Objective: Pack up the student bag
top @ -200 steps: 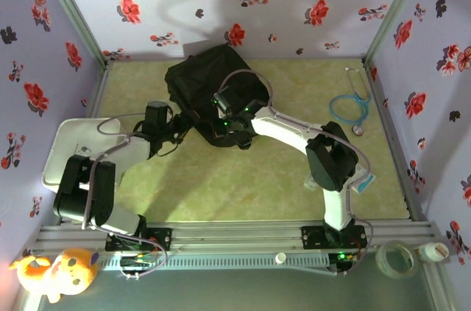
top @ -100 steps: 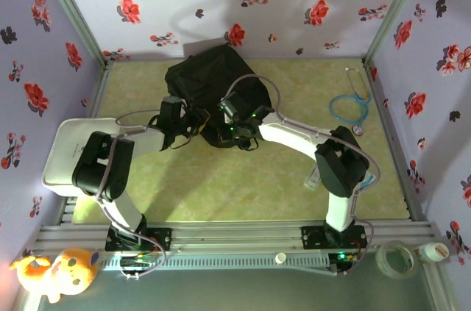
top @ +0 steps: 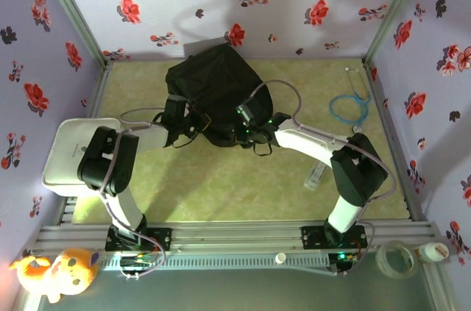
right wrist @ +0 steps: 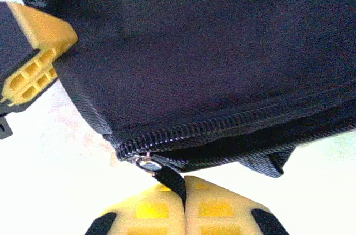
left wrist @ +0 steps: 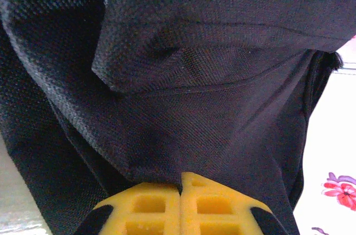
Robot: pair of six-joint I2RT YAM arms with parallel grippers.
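student bag [top: 213, 87]: far-centre, just beyond both grippers
left gripper [left wrist: 181, 184]: clamped on its fabric, near-left edge
right gripper [right wrist: 184, 189]: pinching the zip pull [right wrist: 167, 175], teeth running away from the left gripper

You are looking at a student bag [top: 213, 90] that is showing plain black all over, its weave reading up close as a fine dotted grain. Its zip [right wrist: 222, 124] is running black too, with a silvery ring. Under the bag the surface [top: 221, 186] is showing pale, mottled yellow-green. Behind the bag the walls [top: 294, 2] are wearing lilac with red and black flowers. Left of the bag a tray [top: 62, 153] is showing white. To the bag's right a stethoscope [top: 346, 109] is showing teal-blue. Against the bag's cloth, your left hand [left wrist: 181, 178] and right hand [right wrist: 184, 184] are showing yellow fingers edged in black.
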